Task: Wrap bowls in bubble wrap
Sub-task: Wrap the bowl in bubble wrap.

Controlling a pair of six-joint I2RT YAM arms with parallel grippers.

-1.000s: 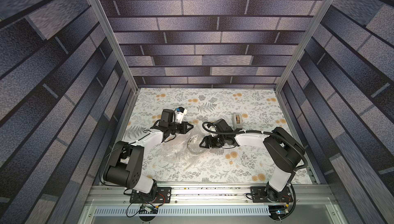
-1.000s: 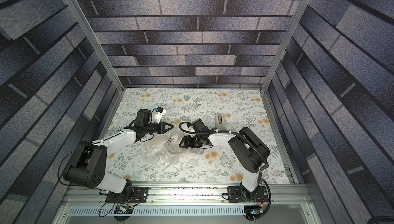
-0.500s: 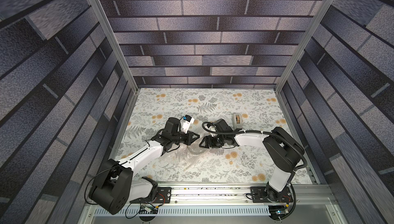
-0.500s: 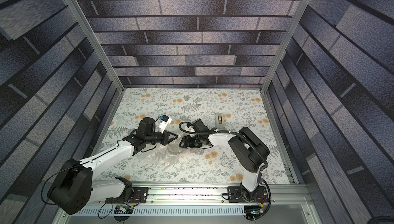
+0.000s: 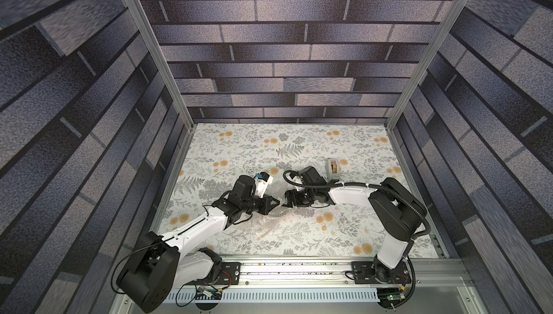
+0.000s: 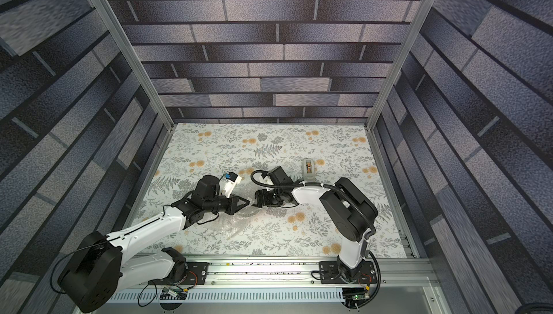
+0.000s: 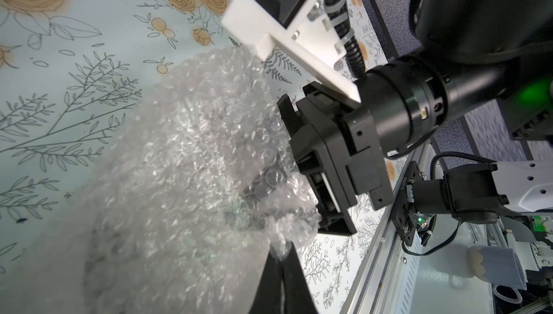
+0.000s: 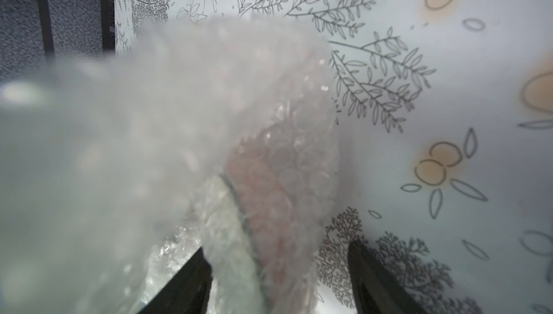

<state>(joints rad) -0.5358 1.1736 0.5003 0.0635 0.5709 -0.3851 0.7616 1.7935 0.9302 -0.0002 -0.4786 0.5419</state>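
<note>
The left gripper point(image 7: 281, 263) pinches a bubble wrap point(image 7: 179, 148) fold over the bowl point(image 8: 263, 184) (dark rim showing through) between both arms; the right gripper point(image 8: 278, 248) holds its jaws spread astride it. Should the pinch slip, the fold may spring open.

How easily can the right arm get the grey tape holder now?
Probably yes: the grey tape dispenser stands alone on the floral cloth beside that arm's wrist. But its open right tool straddles the clear bubble wrap, so it must back off.
</note>
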